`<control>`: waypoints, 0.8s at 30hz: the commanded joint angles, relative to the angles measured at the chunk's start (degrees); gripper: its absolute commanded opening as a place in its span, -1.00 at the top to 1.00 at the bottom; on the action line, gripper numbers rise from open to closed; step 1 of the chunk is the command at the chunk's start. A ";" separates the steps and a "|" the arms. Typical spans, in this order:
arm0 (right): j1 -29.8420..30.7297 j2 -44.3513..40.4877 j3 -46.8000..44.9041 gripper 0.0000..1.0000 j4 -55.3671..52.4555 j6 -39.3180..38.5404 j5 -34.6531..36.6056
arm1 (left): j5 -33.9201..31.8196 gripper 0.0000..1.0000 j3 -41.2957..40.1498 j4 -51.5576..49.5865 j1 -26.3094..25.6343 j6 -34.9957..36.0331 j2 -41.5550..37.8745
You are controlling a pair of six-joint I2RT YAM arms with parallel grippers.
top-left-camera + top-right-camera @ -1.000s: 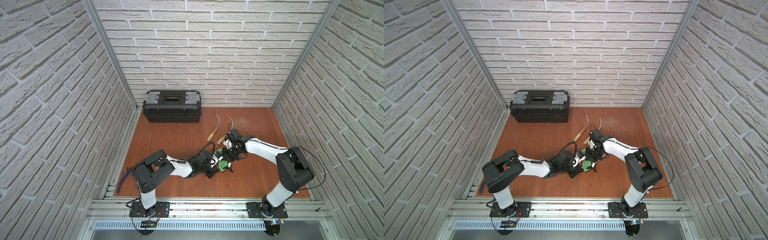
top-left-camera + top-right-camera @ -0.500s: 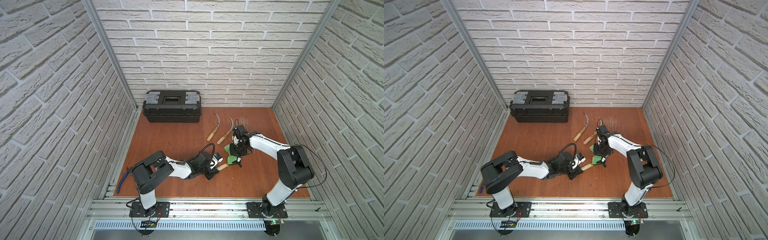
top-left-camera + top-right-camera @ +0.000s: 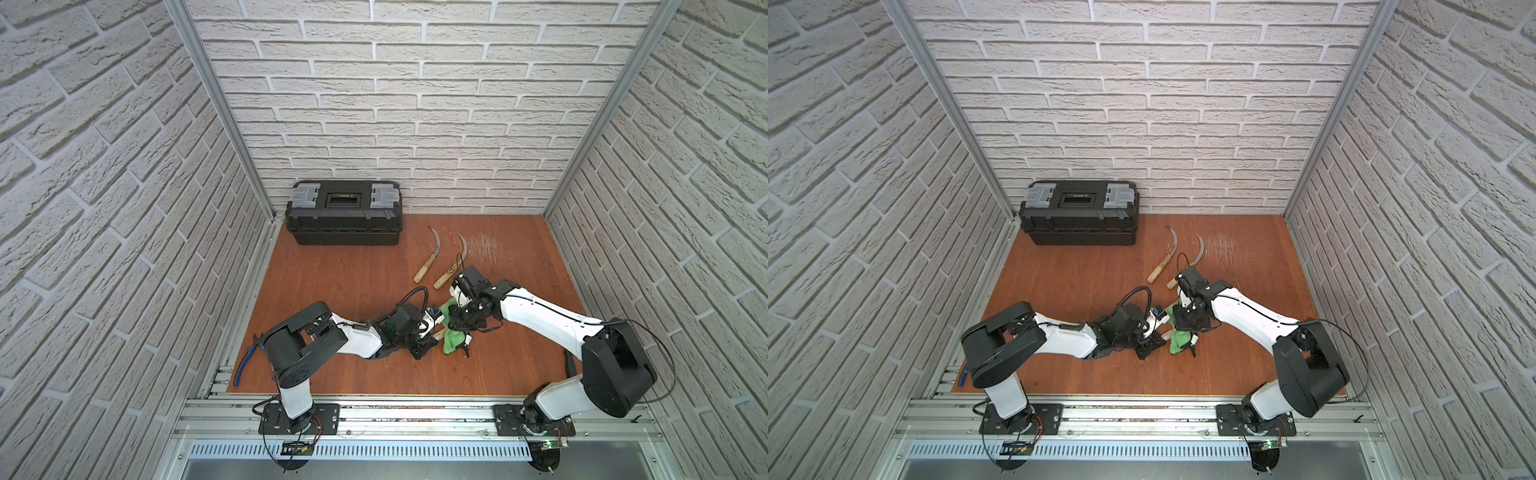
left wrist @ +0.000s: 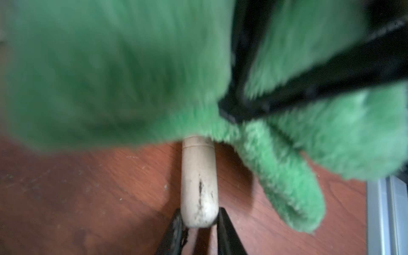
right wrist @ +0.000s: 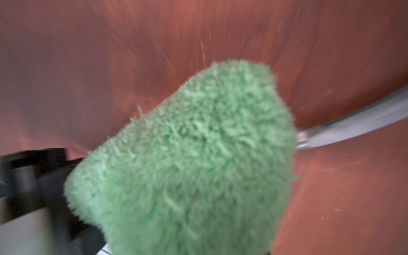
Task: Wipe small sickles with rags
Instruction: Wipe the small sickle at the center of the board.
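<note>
Reaching inward, low: left arm (image 3: 357, 340), right arm (image 3: 544, 320); left end effector (image 4: 199, 220), right end effector (image 3: 459, 328) clamped, close together.

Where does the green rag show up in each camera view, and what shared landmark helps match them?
Both top views: green rag at the middle of the table, where the two arms meet.
Left wrist: fills most of the frame, draped over the sickle handle.
Right wrist: close up, filling the middle, grey blade beside it.
Shared landmark: that sickle under the rag.
</note>
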 commanded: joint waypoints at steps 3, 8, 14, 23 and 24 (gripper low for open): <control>1.00 6.71 -3.12 0.95 11.50 5.96 -2.20 | 0.23 1.00 -1.22 1.51 0.33 -0.53 -0.89; -0.42 10.43 -1.71 0.95 11.16 5.32 1.36 | 0.00 1.00 -2.06 1.12 0.37 -0.72 -1.85; -5.95 13.15 1.73 0.95 6.24 0.16 4.14 | 0.35 1.00 -3.50 0.34 0.41 -0.53 -2.58; -12.56 16.67 7.93 0.95 3.41 -4.61 3.44 | 2.51 1.00 -5.06 -2.23 0.59 0.61 -4.92; -12.71 16.81 8.41 0.95 3.41 -4.79 2.84 | 2.79 1.00 -5.14 -2.68 0.57 0.86 -5.03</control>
